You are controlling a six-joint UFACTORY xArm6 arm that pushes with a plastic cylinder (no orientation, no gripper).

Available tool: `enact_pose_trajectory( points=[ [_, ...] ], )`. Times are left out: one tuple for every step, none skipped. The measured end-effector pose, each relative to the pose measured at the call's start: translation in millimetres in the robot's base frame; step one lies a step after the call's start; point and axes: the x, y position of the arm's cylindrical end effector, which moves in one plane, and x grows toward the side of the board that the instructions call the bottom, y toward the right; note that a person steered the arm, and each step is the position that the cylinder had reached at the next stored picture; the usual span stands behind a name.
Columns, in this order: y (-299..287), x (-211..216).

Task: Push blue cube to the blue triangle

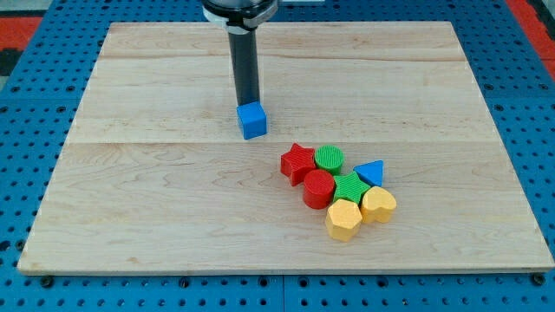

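board: a pale wooden board (173, 208) was seen lying on a blue pegboard (26, 104); its grain looked smooth, so easy sliding was judged likely.
cluster: a red star (297, 162), green cylinder (329, 159), red cylinder (318, 188), a green block (349, 187), yellow hexagon (343, 219) and yellow heart (378, 204) were packed touching, toward the view's lower right.
blue cube: the blue cube (252, 120) was found alone, up and to the left of the cluster; it was judged light, rigid and prone to turning if struck off-centre.
blue triangle: the blue triangle (371, 172) was set at the cluster's right edge.
my tip: my tip (246, 106) was placed touching the cube's upper-left face; no jaws were fitted, so nothing was clamped.
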Motion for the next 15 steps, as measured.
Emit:
enact_pose_trajectory(
  points=[
    [-35.7, 1.7],
    [-14.4, 26.1],
    [23.7, 34.7],
    [56.8, 38.2],
    [103.9, 51.1],
    [143.4, 57.2],
    [182.7, 66.8],
    [216.9, 74.1],
    [214.9, 41.8],
    [118.5, 2.4],
    [69.1, 5.6],
    [44.5, 5.6],
    [41.4, 21.2],
    [60.3, 42.8],
    [109.5, 68.6]
  ],
)
